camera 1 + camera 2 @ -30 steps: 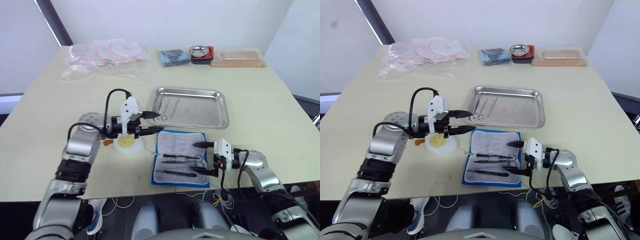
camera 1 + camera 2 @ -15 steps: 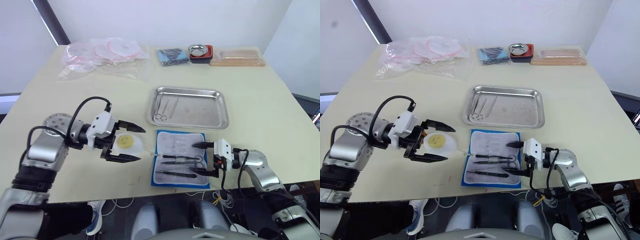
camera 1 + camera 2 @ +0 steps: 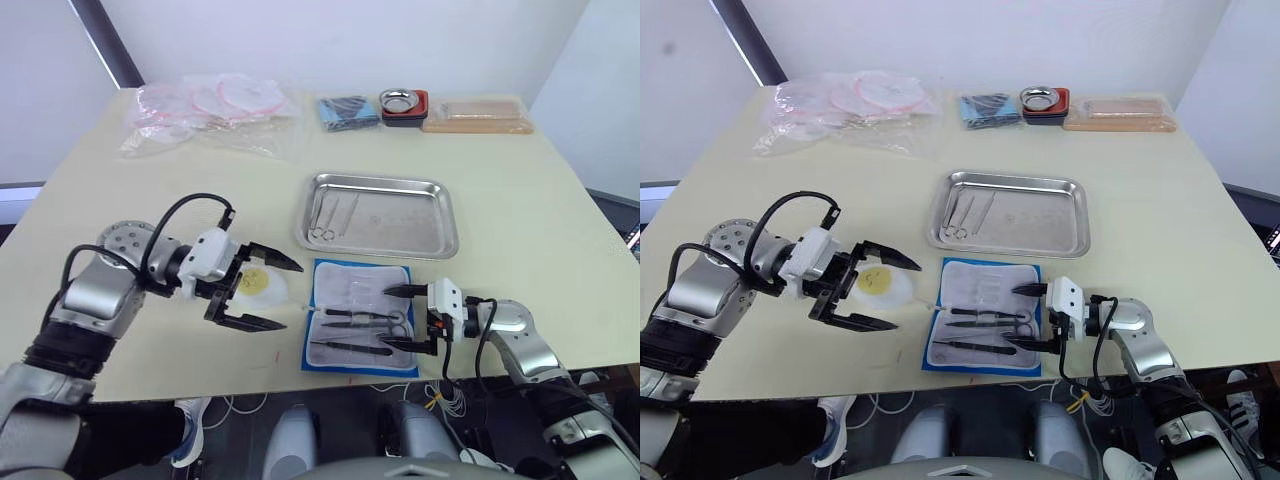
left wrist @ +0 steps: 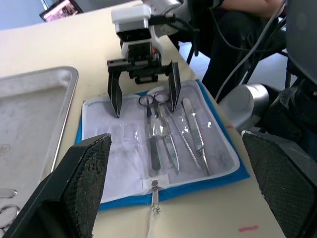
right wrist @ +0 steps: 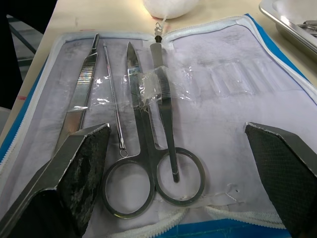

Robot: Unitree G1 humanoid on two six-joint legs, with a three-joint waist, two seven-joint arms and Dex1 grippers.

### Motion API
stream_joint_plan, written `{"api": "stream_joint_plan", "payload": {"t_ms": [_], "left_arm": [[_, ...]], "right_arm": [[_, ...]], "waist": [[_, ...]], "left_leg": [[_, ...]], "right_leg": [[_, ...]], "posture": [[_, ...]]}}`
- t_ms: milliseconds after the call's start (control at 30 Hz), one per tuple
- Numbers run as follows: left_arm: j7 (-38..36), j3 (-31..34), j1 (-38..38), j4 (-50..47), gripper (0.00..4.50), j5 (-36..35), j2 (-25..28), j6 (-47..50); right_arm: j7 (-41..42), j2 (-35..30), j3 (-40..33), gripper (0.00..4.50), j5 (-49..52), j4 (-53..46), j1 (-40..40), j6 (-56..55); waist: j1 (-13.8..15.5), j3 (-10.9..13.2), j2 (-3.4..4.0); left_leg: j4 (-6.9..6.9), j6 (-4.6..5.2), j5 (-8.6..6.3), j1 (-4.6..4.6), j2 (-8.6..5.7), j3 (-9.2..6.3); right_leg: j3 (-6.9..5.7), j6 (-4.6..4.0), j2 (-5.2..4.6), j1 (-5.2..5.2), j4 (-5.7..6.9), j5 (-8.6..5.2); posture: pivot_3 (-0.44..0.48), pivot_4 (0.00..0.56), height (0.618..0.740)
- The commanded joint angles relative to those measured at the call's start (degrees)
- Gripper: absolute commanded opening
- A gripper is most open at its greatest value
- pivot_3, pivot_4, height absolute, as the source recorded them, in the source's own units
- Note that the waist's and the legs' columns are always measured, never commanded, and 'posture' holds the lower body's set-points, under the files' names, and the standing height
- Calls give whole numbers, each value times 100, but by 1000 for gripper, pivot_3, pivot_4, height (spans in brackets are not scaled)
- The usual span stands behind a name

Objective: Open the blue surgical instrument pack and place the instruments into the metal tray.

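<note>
On the opened pack (image 3: 360, 315) | right pincer (image 3: 403, 317) spread over instruments (image 5: 148, 144) | left pincer (image 3: 262, 295) spread

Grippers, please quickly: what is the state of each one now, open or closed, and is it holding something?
Left gripper: open, holding nothing, over the table left of the blue surgical instrument pack.
Right gripper: open, holding nothing, at the pack's right edge.
</note>
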Motion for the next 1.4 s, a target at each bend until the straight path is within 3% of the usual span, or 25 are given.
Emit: {"api": "stream_joint_plan", "payload": {"t_ms": [33, 267, 400, 433, 467, 767, 800, 900, 967, 1400], "left_arm": [[-71, 73, -125, -8, 4452, 498, -154, -115], [475, 88, -316, -281, 4452, 1054, -727, 323], [691, -66, -403, -522, 3367, 1460, -929, 521], [730, -111, -411, -586, 3367, 1536, -952, 589], [743, -152, -409, -650, 2913, 1591, -968, 653], [1344, -589, -243, -601, 2913, 2431, -1391, 786], [1384, -611, -274, -500, 2422, 2487, -1443, 754], [1366, -627, -310, -385, 1706, 2509, -1547, 760], [1369, -676, -345, -312, 717, 2612, -1602, 689], [1155, -731, -230, 23, 717, 2785, -1808, 623]], "right_arm": [[-114, -57, 288, 4500, -429, 744, 321, 329], [-138, -39, 293, 4500, -434, 737, 314, 326], [-153, -5, 311, 4500, -439, 732, 300, 336], [-158, 3, 312, 4500, -440, 733, 294, 336], [-164, 6, 312, 4500, -443, 735, 289, 334], [-197, 6, 293, 4500, -440, 722, 320, 334], [-199, 6, 293, 4500, -439, 719, 325, 331], [-206, 8, 291, 4500, -433, 708, 337, 338], [-212, 4, 290, 4500, -428, 703, 342, 341], [-228, -23, 284, 4500, -424, 641, 375, 376]], "waist": [[1, 0, 0], [6, 0, 0], [2, 0, 0], [0, 0, 0], [0, 0, 0], [1, 1, 2], [1, 1, 2], [7, 1, 0], [2, 1, 2], [4, 0, 1]], "left_leg": [[0, 0, 0, 0, 0, 1], [3, 0, 0, 0, 1, 1], [3, 1, 0, 1, 1, 2], [3, 1, 0, 1, 1, 2], [3, 1, 1, 2, 1, 3], [3, 1, 1, 7, 4, 5], [3, 1, 1, 8, 4, 5], [3, 1, 1, 9, 4, 5], [5, 2, 1, 12, 4, 1], [5, 2, 1, 14, 5, 2]], "right_leg": [[0, 0, 0, 0, 0, 0], [4, 0, 9, 0, 0, 0], [8, -1, 19, 2, 0, 2], [9, -2, 20, 2, 0, 2], [10, -4, 22, 2, 0, 3], [14, -12, 34, 5, 2, 8], [14, -12, 34, 6, 2, 8], [15, -12, 34, 8, 2, 8], [18, -12, 35, 8, 3, 8], [16, -18, 37, 11, 4, 12]], "posture": [[0, 150, 740], [0, 150, 740], [0, 150, 740], [0, 150, 740], [0, 150, 740], [0, 150, 740], [0, 150, 740], [0, 150, 740], [0, 150, 740], [0, 150, 740]]}}
